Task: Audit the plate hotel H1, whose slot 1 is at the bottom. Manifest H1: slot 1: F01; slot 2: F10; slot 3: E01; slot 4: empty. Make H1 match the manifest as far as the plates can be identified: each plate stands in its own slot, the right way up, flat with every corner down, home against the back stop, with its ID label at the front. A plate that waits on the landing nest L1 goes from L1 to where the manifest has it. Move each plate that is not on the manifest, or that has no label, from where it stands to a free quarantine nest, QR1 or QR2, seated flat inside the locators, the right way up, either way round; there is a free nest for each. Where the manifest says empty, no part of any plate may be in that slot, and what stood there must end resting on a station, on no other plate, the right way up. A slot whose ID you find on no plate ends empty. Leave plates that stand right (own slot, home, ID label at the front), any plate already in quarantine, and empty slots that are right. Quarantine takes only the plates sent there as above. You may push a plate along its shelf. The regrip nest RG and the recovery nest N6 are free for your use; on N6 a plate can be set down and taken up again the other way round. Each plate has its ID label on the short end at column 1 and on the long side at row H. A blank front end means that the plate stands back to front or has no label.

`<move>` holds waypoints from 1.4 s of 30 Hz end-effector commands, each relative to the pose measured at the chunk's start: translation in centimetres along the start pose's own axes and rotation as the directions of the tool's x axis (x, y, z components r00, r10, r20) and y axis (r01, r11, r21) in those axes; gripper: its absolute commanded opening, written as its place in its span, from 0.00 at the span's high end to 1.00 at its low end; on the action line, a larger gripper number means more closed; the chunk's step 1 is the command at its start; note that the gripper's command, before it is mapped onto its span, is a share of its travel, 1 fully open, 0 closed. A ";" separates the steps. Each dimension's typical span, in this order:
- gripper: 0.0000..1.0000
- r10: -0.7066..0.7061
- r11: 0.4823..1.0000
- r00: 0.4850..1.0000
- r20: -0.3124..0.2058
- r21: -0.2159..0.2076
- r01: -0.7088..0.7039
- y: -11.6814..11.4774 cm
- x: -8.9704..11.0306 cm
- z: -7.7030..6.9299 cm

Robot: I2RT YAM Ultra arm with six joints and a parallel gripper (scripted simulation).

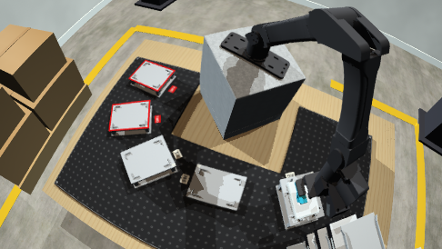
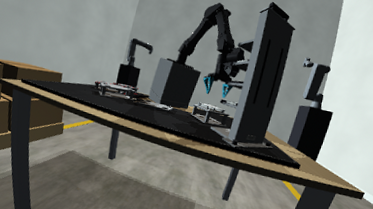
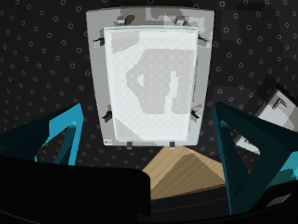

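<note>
A white plate (image 1: 307, 212) (image 3: 160, 90) lies flat on the regrip nest RG (image 3: 97, 75), inside its locators. Small print at its bottom-left corner in the wrist view is unreadable. My gripper (image 2: 216, 94) (image 3: 148, 109) is open and empty above the nest, its fingers apart on either side of the plate in the wrist view. Hotel H1 (image 1: 369, 233) (image 2: 265, 81) stands beside the nest; its slot contents and labels cannot be told. Two red-rimmed quarantine nests (image 1: 152, 75) (image 1: 130, 115) look empty; their tags are unreadable.
Two more nests (image 1: 147, 159) (image 1: 218, 187) without red rims stand between the quarantine nests and RG, with no plate apparent. Their tags are unreadable. The arm's grey pedestal (image 1: 256, 111) (image 2: 174, 84) rises behind the black mat (image 1: 105, 174). H1's tall column is close to the gripper.
</note>
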State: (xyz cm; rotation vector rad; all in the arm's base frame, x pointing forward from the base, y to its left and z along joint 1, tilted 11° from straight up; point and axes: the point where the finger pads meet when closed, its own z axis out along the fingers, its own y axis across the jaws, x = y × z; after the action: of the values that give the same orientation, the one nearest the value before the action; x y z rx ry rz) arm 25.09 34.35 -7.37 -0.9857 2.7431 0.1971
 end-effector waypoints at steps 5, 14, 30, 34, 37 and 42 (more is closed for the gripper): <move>0.00 -0.004 1.000 0.998 -0.056 0.004 0.004 -0.2 1.1 -0.6; 0.00 -0.004 1.000 0.998 -0.056 0.004 0.004 -0.2 1.2 0.4; 0.00 -0.004 1.000 0.998 -0.056 0.004 0.004 -0.2 1.3 2.2; 0.00 -0.004 1.000 0.998 -0.056 0.004 0.004 -0.2 1.3 2.8; 0.00 -0.004 1.000 0.998 -0.056 0.004 0.004 -0.2 1.3 3.2; 0.00 -0.004 1.000 0.998 -0.056 0.004 0.004 -0.2 1.4 3.6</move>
State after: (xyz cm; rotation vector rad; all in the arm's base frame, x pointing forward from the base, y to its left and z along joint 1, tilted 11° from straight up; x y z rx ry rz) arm 24.34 33.52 -11.74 -1.0178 2.8114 0.1444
